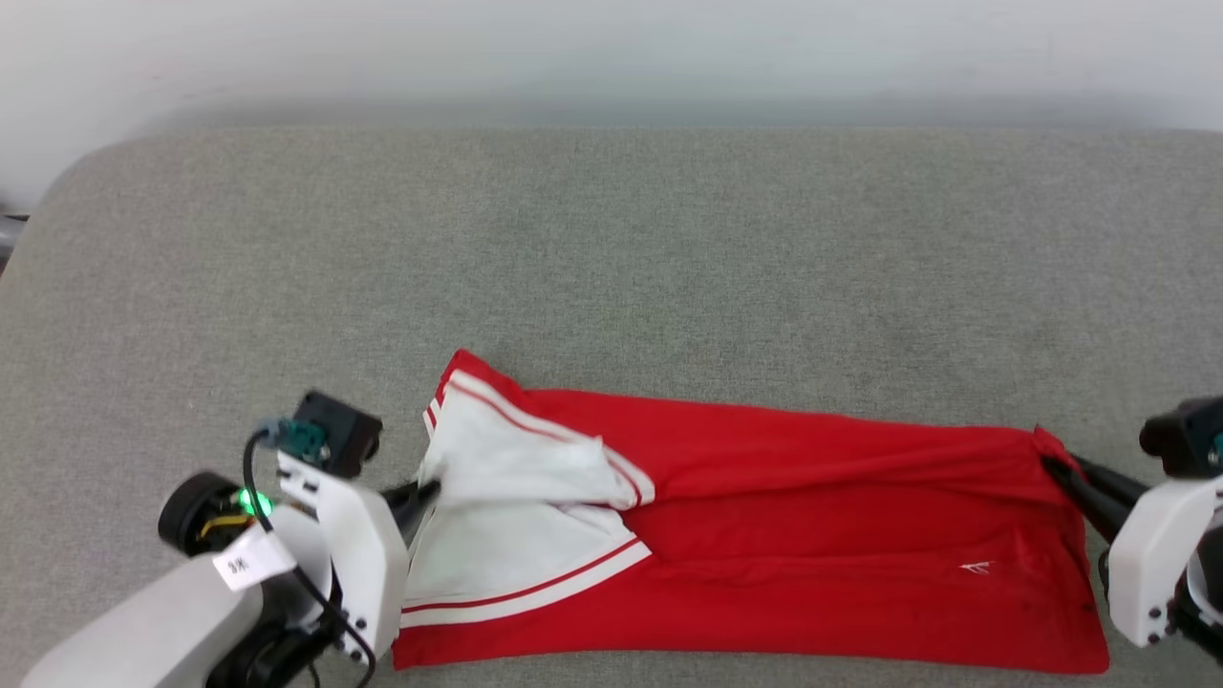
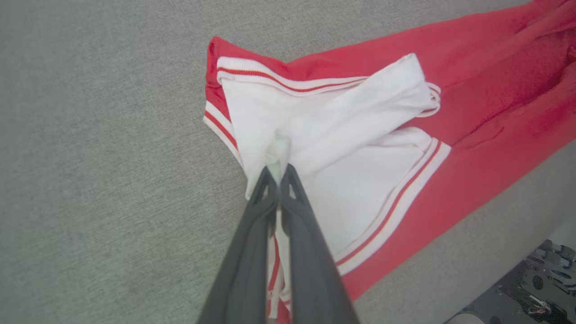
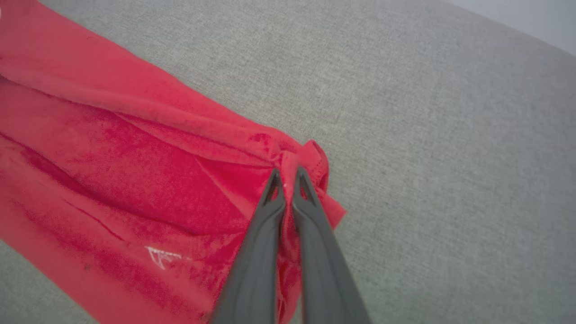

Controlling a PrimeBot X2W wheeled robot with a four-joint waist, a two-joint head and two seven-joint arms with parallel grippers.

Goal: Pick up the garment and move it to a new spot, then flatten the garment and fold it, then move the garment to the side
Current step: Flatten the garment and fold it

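Observation:
The garment (image 1: 812, 535) lies lengthwise along the front of the grey surface, folded into a long red band with its white sleeves (image 1: 506, 521) stacked at the left end. A small white hem logo (image 1: 976, 568) shows near the right end; the printed front is hidden. My left gripper (image 1: 427, 494) is shut on the white sleeve fabric (image 2: 315, 135) at the garment's left end. My right gripper (image 1: 1051, 468) is shut on the bunched red hem corner (image 3: 310, 155) at the right end. Both pinch points sit slightly raised, with cloth gathered at the fingertips.
The grey fabric surface (image 1: 611, 268) stretches wide behind and to both sides of the garment, ending at a pale wall at the back. Its front edge runs just below the garment (image 2: 472, 265), with dark robot base parts (image 2: 540, 279) beyond it.

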